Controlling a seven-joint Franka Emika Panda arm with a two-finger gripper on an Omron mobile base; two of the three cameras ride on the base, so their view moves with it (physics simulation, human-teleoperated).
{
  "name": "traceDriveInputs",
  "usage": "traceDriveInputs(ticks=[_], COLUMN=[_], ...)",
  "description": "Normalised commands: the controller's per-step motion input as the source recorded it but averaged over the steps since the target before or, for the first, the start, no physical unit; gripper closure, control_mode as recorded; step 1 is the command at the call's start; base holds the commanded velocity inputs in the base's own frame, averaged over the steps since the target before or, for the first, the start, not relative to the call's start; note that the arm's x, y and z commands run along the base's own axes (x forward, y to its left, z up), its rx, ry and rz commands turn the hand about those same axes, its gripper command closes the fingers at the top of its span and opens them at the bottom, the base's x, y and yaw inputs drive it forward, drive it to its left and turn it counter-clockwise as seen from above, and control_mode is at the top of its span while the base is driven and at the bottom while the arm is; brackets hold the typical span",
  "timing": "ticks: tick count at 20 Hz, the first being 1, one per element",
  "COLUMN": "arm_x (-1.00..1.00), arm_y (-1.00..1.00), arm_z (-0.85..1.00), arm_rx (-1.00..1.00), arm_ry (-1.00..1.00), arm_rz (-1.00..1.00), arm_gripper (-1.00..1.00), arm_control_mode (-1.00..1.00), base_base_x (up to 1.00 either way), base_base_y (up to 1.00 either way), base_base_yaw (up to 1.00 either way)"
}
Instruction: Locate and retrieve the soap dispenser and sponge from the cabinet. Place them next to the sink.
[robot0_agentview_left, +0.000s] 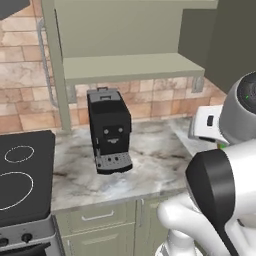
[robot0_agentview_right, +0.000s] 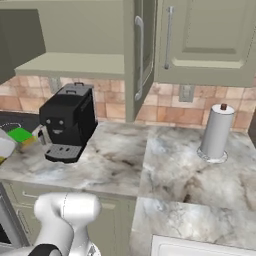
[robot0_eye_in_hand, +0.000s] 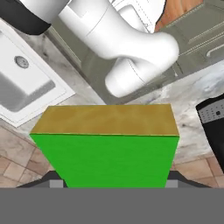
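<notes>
Green with a yellowish upper side, the flat rectangular sponge (robot0_eye_in_hand: 105, 148) fills the lower centre of the hand view, its long axis running left to right. The gripper (robot0_eye_in_hand: 109, 183) is clamped on it, fingertips (robot0_eye_in_hand: 54, 183) mostly hidden behind the sponge. The white sink (robot0_eye_in_hand: 22, 87) is cut off at left.

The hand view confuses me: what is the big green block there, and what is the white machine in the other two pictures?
The white machine is a robot arm in a simulated kitchen. Two cameras ride behind it, left and right; a third sits on its hand. The green block with a yellowish side is the sponge, held close to that camera in the tool. On the marble counter stand a black coffee machine and a paper towel roll. The cabinet above stands open, and the white sink lies beyond the sponge.
</notes>
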Motion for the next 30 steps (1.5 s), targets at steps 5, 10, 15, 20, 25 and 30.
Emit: traceDriveInputs(ticks=[5,10,15,20,25,30], arm_x=[0.0,0.0,0.0,0.0,0.0,0.0], arm_y=[0.0,0.0,0.0,0.0,0.0,0.0], arm_z=[0.0,0.0,0.0,0.0,0.0,0.0], arm_rx=[0.0,0.0,0.0,0.0,0.0,0.0], arm_ry=[0.0,0.0,0.0,0.0,0.0,0.0], arm_rz=[0.0,0.0,0.0,0.0,0.0,0.0], arm_gripper=[1.0,1.0,1.0,1.0,1.0,1.0], arm_control_mode=[1.0,1.0,1.0,1.0,1.0,1.0], base_base_x=[-0.73,-0.66,-0.26,-0.02,-0.02,0.0], base_base_y=[0.36,0.34,0.13,0.0,0.02,0.0], base_base_yaw=[0.0,-0.03,-0.01,-0.01,-0.41,-0.48])
